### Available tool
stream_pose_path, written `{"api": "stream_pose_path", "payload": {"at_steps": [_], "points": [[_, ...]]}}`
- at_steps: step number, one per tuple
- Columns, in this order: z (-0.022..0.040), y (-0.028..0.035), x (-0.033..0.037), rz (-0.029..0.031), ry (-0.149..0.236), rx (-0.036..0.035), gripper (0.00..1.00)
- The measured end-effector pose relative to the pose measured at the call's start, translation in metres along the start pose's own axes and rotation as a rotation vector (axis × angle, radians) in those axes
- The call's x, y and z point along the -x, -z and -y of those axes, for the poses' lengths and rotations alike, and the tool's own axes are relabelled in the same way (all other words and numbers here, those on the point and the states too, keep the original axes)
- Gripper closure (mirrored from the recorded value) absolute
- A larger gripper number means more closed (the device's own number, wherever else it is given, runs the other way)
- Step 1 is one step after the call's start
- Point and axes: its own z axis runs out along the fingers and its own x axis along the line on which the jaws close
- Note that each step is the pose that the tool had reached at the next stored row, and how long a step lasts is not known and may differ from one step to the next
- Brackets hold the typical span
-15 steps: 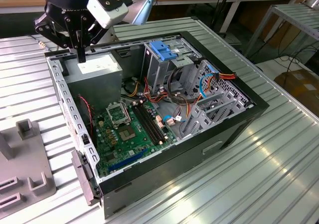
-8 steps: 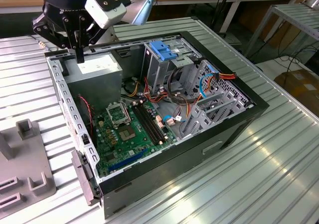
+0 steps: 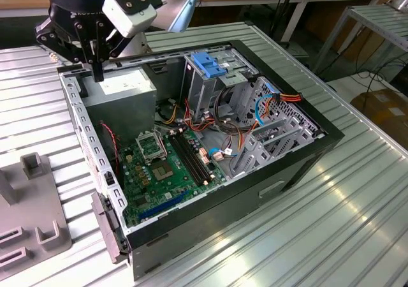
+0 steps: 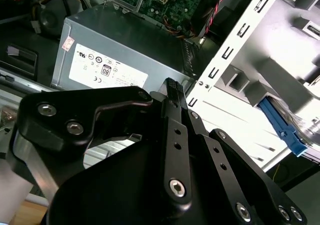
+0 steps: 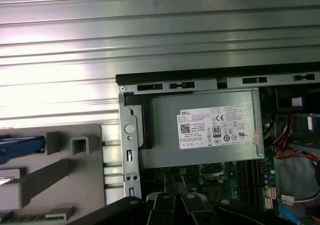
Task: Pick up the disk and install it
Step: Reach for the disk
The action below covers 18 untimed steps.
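Note:
My gripper (image 3: 97, 76) hangs over the back corner of the open computer case (image 3: 299, 166), just above the grey power-supply box (image 3: 121, 86). Its two black fingers (image 4: 171, 85) are pressed together with nothing between them. In the first wrist view the gripper (image 5: 172, 181) sits over the case edge beside the power supply (image 5: 205, 127). The disk lies outside the case on a grey holder (image 5: 65, 170). Only its blue side rail (image 5: 20, 144) and a sliver of metal show there. In the second wrist view the same blue rail (image 4: 282, 130) shows, well away from the fingers.
Inside the case are a green motherboard (image 3: 166, 166), red and orange cables (image 3: 287, 99) and a metal drive cage with a blue latch (image 3: 210, 64). The grey holder (image 3: 38, 229) stands on the ribbed metal table (image 3: 331, 223) at the exterior view's left.

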Motion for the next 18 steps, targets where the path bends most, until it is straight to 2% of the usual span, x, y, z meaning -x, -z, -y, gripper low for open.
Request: {"api": "stream_pose_path", "payload": {"at_steps": [18], "points": [[0.0017,0.0004,-0.0221,-0.0004,0.0,0.0,0.9]]}}
